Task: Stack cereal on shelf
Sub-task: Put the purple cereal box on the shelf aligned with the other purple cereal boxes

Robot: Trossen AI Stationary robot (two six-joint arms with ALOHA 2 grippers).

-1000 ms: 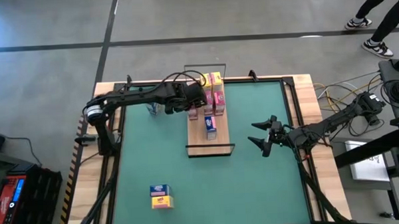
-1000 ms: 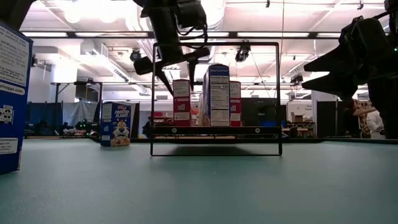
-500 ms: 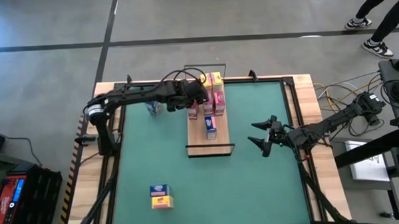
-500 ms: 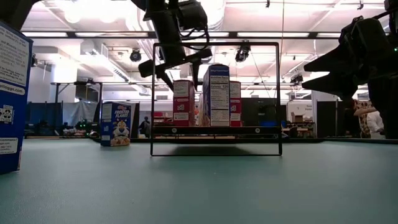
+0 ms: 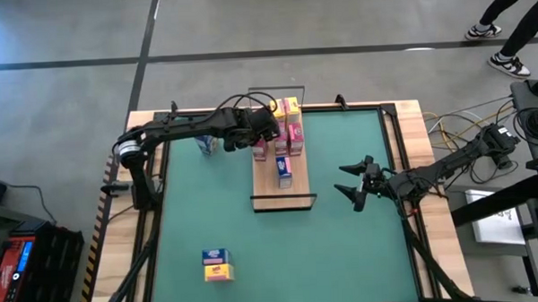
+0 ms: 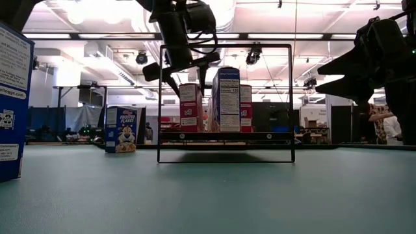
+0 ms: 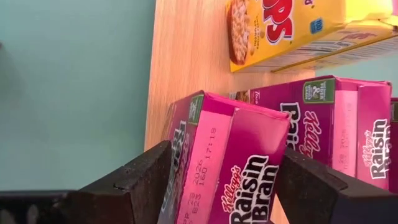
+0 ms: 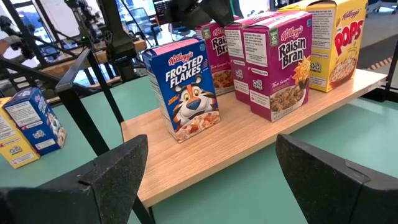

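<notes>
Keeping its height since a second ago, the left gripper [image 7: 217,180] straddles a pink cereal box [image 7: 230,162] on the shelf [image 7: 186,62], seemingly released upright there. Right gripper [image 5: 355,182] waits open alongside.

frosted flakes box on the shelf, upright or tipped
Upright. The Frosted Flakes box stands on its short end on the shelf, front panel vertical, apart from the Raisin Bran boxes.

in the low view a blue box [image 6: 14,104] is cut off by the edge; the left wrist view's raisin bran box [image 7: 230,168] runs out of frame.
</notes>
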